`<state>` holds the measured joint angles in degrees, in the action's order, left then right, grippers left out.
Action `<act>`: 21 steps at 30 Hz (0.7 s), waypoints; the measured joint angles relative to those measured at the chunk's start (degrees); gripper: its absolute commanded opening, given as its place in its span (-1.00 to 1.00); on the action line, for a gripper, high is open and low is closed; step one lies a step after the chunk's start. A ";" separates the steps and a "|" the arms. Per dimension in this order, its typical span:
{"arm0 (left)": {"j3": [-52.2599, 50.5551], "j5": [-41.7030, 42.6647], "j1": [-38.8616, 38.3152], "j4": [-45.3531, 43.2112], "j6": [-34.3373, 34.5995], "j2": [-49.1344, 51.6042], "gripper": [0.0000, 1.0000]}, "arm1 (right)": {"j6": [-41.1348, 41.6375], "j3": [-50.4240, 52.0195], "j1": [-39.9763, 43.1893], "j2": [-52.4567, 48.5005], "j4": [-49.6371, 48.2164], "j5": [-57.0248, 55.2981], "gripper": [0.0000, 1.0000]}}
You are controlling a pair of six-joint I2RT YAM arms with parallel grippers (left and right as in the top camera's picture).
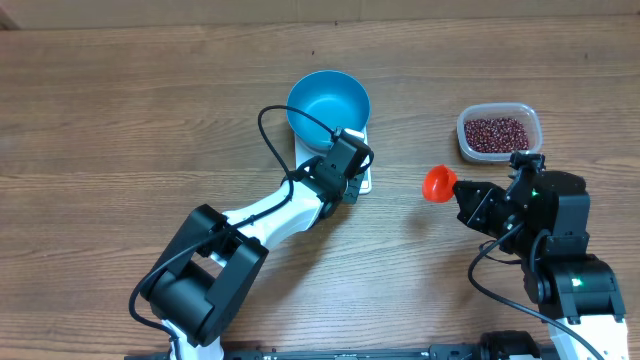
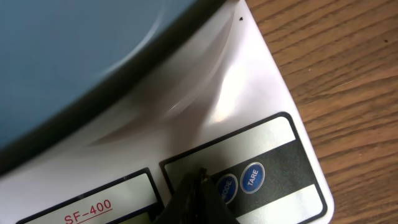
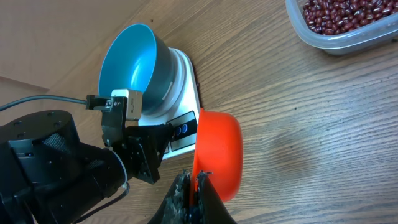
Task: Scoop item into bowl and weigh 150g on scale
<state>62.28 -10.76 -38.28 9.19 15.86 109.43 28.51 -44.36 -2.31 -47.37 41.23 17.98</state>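
The right hand (image 3: 193, 186) is clamped on the red scoop (image 3: 217, 152), to the right of the scale (image 2: 249, 87). The left hand (image 2: 196, 186), fingers together, sits at the scale's button panel (image 2: 280, 162), just beside the MODE button (image 2: 226, 186). The blue bowl (image 1: 328, 103) stands on the scale. The beans (image 1: 494, 131) fill the clear tub (image 1: 500, 108) on the tabletop (image 1: 120, 120), just beyond the right hand and apart from it.

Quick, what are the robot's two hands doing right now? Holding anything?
Left gripper: shut, holding nothing, tip at the scale buttons.
Right gripper: shut on the red scoop.
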 measured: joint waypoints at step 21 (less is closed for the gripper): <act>0.44 -0.26 -0.37 1.97 -1.36 0.00 -0.91 | -0.02 0.00 0.00 0.00 0.02 -0.02 -0.93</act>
<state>62.72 -11.03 -38.65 11.16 14.50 109.43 28.49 -44.36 -2.31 -47.37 41.25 17.96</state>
